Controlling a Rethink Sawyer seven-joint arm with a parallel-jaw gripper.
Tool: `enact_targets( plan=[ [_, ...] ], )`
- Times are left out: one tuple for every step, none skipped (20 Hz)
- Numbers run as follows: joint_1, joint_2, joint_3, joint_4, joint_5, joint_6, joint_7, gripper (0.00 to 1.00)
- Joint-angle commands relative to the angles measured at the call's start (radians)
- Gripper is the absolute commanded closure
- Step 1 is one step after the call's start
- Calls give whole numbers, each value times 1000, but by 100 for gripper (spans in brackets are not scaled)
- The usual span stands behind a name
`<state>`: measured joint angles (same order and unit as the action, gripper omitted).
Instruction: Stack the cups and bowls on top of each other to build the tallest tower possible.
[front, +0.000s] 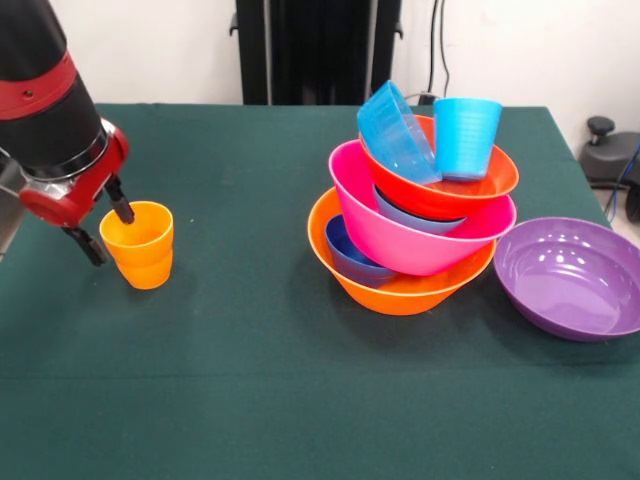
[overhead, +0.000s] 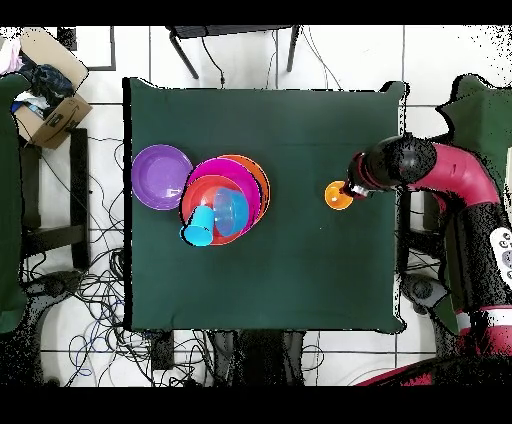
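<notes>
The orange cup (front: 139, 244) stands upright on the green tablecloth (front: 250, 380), mouth up, long axis vertical, at the left of the front view and well apart from the tower (front: 415, 215). It is glossy plastic, slightly tapered, with a ridged band round its middle.

The gripper (front: 106, 228) comes down at a slant over the cup's rim. One dark finger (front: 122, 207) sits inside the mouth against the wall; the other (front: 88, 246) lies outside the same wall. The fingers stand wide open with the wall between them; they do not grip it.

The tower leans. Its base is the large orange bowl (front: 400, 290), with a dark blue bowl (front: 345, 255) inside it. The large pink bowl (front: 400, 235) is tilted above, then the red-orange bowl (front: 440, 190). In that bowl rest a ribbed translucent blue bowl (front: 395, 135), standing on edge, and the light blue cup (front: 465, 135), tipped over with its mouth away from the front camera.

The purple bowl (front: 572, 277) sits mouth up just beside the tower.
</notes>
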<state>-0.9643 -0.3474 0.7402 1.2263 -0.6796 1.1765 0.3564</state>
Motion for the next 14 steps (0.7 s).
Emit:
enact_targets(
  plan=[
    [1, 65, 5, 50, -24, -75, -162, 0],
    [-2, 70, 6, 50, -26, -78, -171, 0],
    [-3, 73, 6, 49, -27, -76, -177, 0],
    [-4, 75, 8, 50, -28, -79, -182, 0],
    [-6, 78, 10, 49, -29, -85, -185, 0],
    [-7, 84, 12, 47, -30, -91, -188, 0],
    [-8, 88, 12, 44, -34, -96, -190, 0],
    [-7, 93, 11, 40, -40, -104, -193, 0],
    [-7, 99, 10, 36, -47, -113, -197, 0],
    [-7, 106, 10, 32, -48, -119, -196, 0],
    [-6, 112, 10, 26, -50, -122, -198, 0],
    [-7, 118, 10, 26, -53, -129, -201, 0],
    [-10, 125, 13, 26, -56, -133, -215, 0],
    [-10, 131, 13, 24, -62, -140, -224, 0]
  ],
)
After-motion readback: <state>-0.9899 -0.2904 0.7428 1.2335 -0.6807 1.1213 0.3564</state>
